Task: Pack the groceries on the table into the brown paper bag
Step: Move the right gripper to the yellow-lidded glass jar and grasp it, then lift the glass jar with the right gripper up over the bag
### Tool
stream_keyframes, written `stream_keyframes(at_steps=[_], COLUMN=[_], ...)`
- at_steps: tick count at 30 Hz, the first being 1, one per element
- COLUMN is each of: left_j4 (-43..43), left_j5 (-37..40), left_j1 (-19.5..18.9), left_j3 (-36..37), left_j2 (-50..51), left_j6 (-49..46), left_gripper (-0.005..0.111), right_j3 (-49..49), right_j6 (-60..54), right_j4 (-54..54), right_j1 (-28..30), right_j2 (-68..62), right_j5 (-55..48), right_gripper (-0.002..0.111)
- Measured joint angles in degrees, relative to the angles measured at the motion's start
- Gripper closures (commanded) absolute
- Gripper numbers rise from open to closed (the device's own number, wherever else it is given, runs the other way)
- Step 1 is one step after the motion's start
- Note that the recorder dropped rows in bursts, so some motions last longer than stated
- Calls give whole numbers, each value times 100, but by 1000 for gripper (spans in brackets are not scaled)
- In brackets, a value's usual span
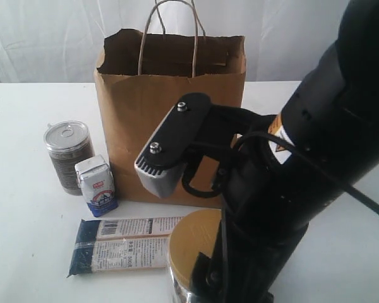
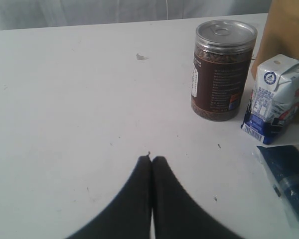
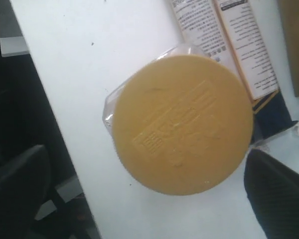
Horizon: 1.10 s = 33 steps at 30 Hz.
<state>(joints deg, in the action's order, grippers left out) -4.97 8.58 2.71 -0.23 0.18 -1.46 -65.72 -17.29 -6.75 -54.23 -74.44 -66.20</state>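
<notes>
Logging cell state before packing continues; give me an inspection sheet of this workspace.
Surface: white table, few small marks.
Job's things: brown paper bag upright, open; metal-lid can, blue-white carton, noodle pack, gold-lid jar outside it.
Clutter: nothing seen.
Grippers: left gripper shut over bare table; right gripper open, over gold-lid jar.
Cables: black cable on right arm.
Surroundings: white curtain behind.

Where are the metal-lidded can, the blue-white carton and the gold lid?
metal-lidded can (image 2: pixel 217 82), left wrist view, labelled side.
blue-white carton (image 2: pixel 276 97), left wrist view, front face.
gold lid (image 3: pixel 182 124), right wrist view, embossed top.
</notes>
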Motion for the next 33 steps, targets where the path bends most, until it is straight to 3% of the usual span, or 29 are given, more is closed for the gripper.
stream_keyframes(at_steps=[8, 33], left_j4=[0, 0], left_j5=[0, 0], left_j1=[0, 0], left_j3=[0, 0], left_j2=[0, 0], left_j6=[0, 0], left_gripper=[107, 107], right_j3=[0, 0], right_j6=[325, 405], right_j4=[405, 296], right_j1=[0, 0], right_j2=[-187, -800], right_j5=[158, 432], right_gripper=[3, 3])
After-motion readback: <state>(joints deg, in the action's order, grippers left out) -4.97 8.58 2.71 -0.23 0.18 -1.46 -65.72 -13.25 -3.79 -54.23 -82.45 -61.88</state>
